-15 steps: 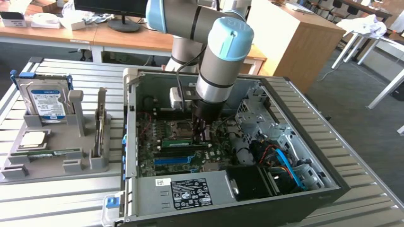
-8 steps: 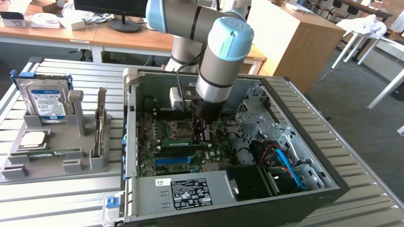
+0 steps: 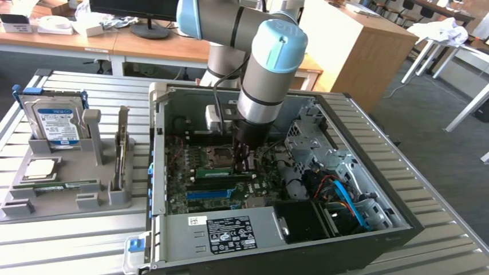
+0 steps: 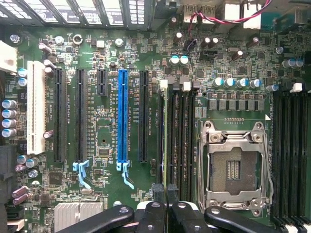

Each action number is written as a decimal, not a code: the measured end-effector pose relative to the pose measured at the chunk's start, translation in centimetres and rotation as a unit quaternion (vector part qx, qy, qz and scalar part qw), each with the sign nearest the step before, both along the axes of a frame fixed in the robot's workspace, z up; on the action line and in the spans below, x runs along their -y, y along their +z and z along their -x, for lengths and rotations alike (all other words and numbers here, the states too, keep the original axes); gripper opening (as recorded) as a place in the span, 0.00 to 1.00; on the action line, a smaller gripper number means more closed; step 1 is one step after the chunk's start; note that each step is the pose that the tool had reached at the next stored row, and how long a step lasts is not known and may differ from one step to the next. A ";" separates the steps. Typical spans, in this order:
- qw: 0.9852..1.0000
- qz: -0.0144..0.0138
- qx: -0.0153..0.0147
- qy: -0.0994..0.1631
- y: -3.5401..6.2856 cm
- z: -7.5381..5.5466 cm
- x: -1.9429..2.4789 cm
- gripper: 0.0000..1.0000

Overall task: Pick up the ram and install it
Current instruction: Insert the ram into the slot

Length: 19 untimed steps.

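One ram (image 4: 164, 131) is held edge-on, the gripper (image 4: 165, 192) closed on it, among the memory slots (image 4: 183, 136) beside the processor socket (image 4: 235, 167); it should be kept square and pressed evenly.

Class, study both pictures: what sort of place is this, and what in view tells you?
Probably a robotics lab or workshop in an office-like room. A robot arm holds the ram inside an open computer case on a slatted metal table; desks with a monitor stand behind.
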<state>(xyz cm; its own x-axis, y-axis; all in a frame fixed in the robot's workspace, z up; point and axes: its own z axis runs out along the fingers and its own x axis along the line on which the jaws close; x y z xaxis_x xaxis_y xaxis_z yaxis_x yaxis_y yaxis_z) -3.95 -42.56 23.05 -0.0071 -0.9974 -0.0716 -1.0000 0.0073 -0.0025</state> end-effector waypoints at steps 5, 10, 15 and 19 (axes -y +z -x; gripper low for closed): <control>1.000 0.000 0.000 -0.003 0.17 0.0 -0.01 0.12; 1.000 0.001 0.000 -0.008 0.20 0.0 0.03 0.12; 1.000 0.001 0.000 -0.009 0.19 0.0 0.04 0.12; 1.000 0.001 0.000 -0.007 0.19 0.0 0.04 0.12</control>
<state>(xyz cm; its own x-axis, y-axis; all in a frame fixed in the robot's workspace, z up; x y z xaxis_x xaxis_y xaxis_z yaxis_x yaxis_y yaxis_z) -3.95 -42.60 23.25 -0.0209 -0.9974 -0.0696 -0.9998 0.0211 -0.0026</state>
